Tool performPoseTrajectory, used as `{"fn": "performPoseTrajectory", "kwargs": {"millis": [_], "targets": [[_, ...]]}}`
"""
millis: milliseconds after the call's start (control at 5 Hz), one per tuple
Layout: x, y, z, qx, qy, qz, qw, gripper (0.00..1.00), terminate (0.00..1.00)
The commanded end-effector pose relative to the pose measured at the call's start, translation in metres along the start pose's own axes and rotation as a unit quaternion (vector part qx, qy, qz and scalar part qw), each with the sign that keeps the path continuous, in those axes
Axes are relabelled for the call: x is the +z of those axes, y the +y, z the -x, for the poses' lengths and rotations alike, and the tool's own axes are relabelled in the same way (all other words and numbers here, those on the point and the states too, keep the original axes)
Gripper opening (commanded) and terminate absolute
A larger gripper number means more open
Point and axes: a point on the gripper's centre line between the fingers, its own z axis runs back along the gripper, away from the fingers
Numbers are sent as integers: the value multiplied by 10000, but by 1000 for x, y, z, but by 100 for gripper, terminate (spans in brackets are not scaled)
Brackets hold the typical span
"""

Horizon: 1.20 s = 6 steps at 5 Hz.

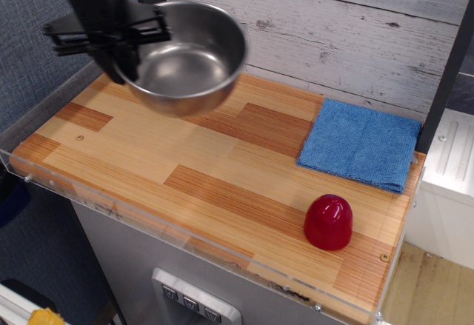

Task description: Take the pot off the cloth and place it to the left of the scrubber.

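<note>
Single view, observation.image. Gripper (122, 62) clamped on the left rim of the pot (181, 58), which hangs in the air above the back left corner of the table (148, 155), mouth up, slightly blurred. Cloth (361, 143) lies flat and bare at the right rear, well apart from the pot. Red dome (328, 221) stands near the front right edge. Scrubber not visible; the pot and arm cover that corner.

pot (185, 58): shiny smooth steel | cloth (361, 144): matt fuzzy fabric | table (200, 169): smooth striped wood | dome (328, 221): glossy red
</note>
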Motion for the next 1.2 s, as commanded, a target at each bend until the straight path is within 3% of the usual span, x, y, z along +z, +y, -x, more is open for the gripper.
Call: {"fn": "performPoseTrajectory", "kwargs": {"millis": [0, 400, 1000], "targets": [[0, 58, -10, 608, -161, -279, 9976, 0, 0], [-23, 93, -12, 1072, -11, -584, 9925, 0, 0], [-57, 106, 5, 1247, 437, -789, 9881, 0, 0]]}}
